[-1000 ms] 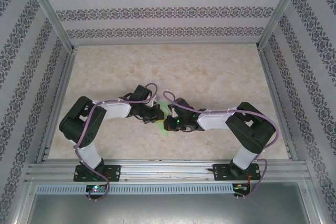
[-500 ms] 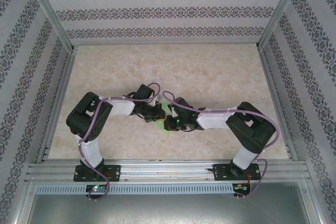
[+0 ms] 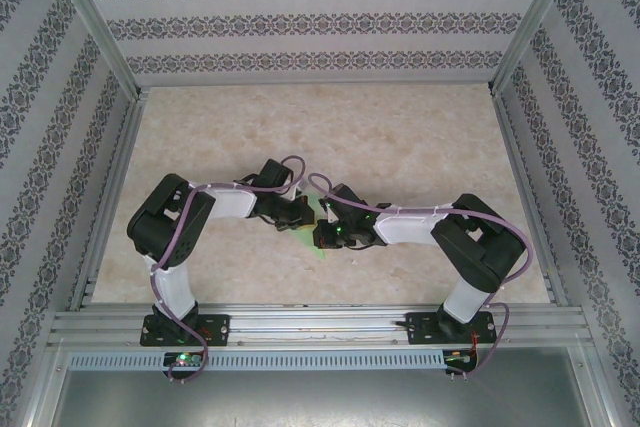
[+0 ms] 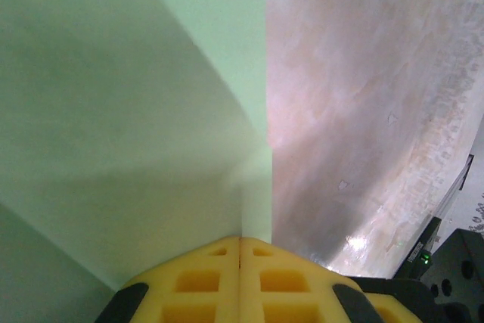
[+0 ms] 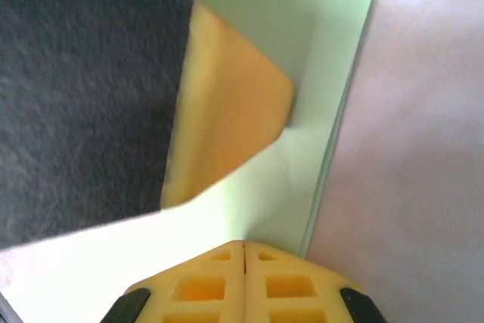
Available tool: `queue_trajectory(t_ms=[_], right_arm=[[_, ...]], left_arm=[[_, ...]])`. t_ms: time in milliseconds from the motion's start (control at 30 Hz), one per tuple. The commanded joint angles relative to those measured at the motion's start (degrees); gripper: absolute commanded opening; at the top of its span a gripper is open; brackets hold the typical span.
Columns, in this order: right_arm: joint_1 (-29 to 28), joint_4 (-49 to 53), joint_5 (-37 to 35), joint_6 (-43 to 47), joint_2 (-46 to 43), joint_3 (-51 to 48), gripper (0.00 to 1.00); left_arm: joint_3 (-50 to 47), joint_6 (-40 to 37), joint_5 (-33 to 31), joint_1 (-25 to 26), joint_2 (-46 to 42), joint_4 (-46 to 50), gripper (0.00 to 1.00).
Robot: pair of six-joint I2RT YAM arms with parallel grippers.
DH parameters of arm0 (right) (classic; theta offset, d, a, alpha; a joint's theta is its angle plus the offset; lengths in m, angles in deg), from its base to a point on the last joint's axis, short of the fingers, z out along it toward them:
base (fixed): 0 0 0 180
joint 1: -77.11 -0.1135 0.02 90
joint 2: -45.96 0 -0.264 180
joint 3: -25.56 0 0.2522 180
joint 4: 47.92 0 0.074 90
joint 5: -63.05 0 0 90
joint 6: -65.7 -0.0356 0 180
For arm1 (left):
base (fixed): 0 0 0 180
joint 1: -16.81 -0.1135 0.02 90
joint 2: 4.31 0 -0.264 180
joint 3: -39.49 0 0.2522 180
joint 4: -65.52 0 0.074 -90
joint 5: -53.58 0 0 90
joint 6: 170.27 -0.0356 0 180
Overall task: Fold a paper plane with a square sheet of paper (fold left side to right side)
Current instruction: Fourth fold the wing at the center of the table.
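Pressing a crease flat is judged the step in hand. Nearest the bases, the right gripper (image 3: 322,233) is seen nearly closed. Just beyond it the left gripper (image 3: 297,215) is closed. Both tips are set down on the square sheet of paper (image 3: 318,209), already partly folded, at mid table (image 3: 420,147). One tip should be kept pinning while the other is slid evenly along the fold edge, so layers are not skewed. Counted: two grippers, one sheet.

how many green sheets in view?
1. The green paper, folded in layers, lies at the centre of the table between the left gripper and right gripper; it is mostly covered, so more could hide.
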Motion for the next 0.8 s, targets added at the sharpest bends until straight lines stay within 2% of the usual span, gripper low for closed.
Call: queue_trajectory(t_ms=[0,767], right_arm=[[-0.67,10.28,-2.57,1.02,3.18,-1.66,0.0],[-0.85,10.3,-0.97,0.58,3.43,-1.65,0.0]], left_arm=[[1.95,-2.65,-3.36,-2.72,2.07,0.06,0.03],[6.86,-8.13,-2.98,-10.1,5.96,-0.78,0.03]])
